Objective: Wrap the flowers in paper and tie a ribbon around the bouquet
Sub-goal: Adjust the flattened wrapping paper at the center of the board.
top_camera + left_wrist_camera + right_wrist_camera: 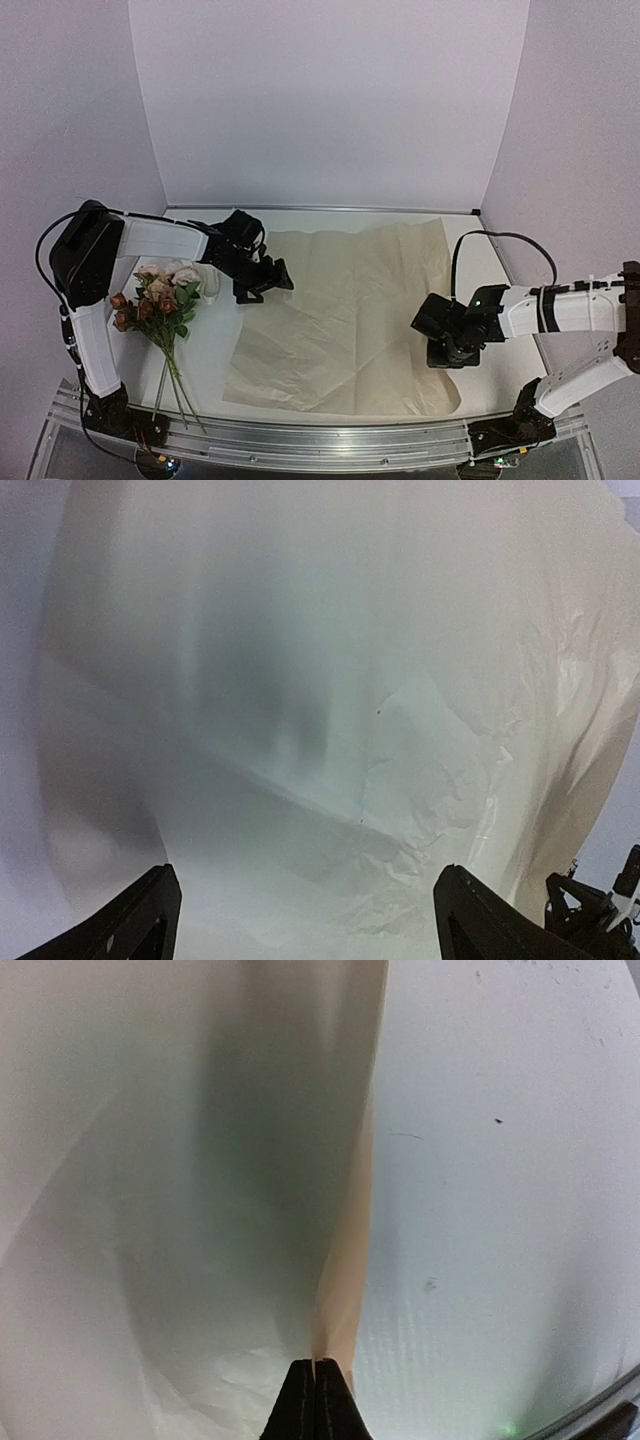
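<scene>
The tan paper (340, 320) lies spread and creased across the middle of the table. The flowers (155, 300) lie to its left, heads toward the back and thin stems toward the front rail. A limp cream-white strip that looks like the ribbon (211, 285) lies beside the flower heads. My left gripper (265, 283) hangs open at the paper's back-left edge. In the left wrist view the paper (330, 700) fills the frame, and nothing sits in the left gripper (305, 930). My right gripper (440, 350) is shut on the paper's right edge (352, 1210), lifted into a fold above the right gripper (315, 1400).
Pale walls close the table at the back and both sides. A metal rail (320, 440) runs along the front edge by the arm bases. White tabletop (500, 1210) shows to the right of the pinched paper edge.
</scene>
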You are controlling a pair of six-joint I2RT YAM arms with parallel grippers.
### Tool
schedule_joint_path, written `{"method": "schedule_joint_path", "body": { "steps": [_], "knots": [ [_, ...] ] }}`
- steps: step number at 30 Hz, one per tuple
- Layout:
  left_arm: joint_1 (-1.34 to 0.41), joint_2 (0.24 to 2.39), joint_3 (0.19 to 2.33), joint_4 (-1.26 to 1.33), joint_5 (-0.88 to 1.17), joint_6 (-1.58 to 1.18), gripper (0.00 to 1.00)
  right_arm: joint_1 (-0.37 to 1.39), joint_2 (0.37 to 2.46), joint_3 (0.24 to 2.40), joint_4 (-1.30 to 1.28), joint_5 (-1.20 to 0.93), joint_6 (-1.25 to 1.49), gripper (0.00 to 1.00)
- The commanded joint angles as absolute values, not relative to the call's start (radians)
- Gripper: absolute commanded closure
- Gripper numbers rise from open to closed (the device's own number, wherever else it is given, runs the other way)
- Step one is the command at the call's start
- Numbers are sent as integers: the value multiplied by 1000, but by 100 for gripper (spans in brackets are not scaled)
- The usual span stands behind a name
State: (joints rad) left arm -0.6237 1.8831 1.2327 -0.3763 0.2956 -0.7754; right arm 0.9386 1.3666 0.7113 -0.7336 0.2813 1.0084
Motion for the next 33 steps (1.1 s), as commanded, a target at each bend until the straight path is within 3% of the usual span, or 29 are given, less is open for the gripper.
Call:
{"method": "schedule_joint_path", "body": {
  "steps": [1, 8, 12, 21, 27, 33],
  "knots": [
    [-582, 1718, 1143, -458, 209, -782, 9, 944, 1422, 730, -640, 281, 1054, 99],
    [-601, 1683, 1085, -471, 235, -812, 10, 824, 1359, 725, -666, 133, 889, 37],
    [-597, 1664, 1064, -464, 144, -791, 12, 660, 1377, 721, -663, -102, 760, 15],
    [-565, 1841, 1142, -377, 147, -612, 34, 493, 1472, 727, -570, -281, 656, 9],
    [-554, 1889, 1182, -358, 152, -575, 42, 456, 1507, 695, -505, -320, 659, 9],
    [-548, 1930, 1215, -351, 200, -554, 64, 454, 1521, 622, -429, -320, 706, 18]
  ]
}}
